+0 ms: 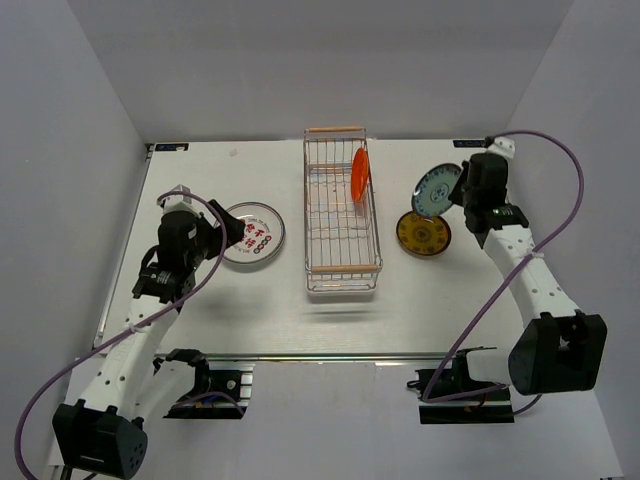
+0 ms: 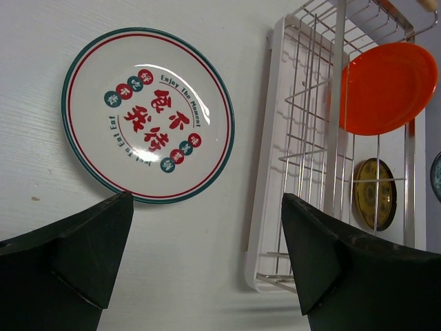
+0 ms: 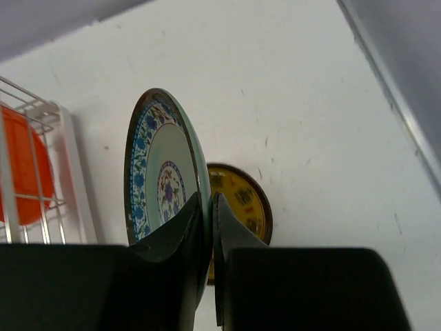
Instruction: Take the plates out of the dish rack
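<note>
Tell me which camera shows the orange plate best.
Left wrist: the orange plate shows nearly its whole face, standing in the rack. The top view shows it small, nearly edge-on; the right wrist catches only part, behind wires.

The top view looks down on the whole table (image 1: 200, 310); both close wrist views share the orange plate (image 2: 389, 86).

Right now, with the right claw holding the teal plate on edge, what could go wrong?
The right claw pinches the teal plate by its rim only, so it may slip or swing. The yellow plate lies flat close by; a careless set-down could chip both.
</note>
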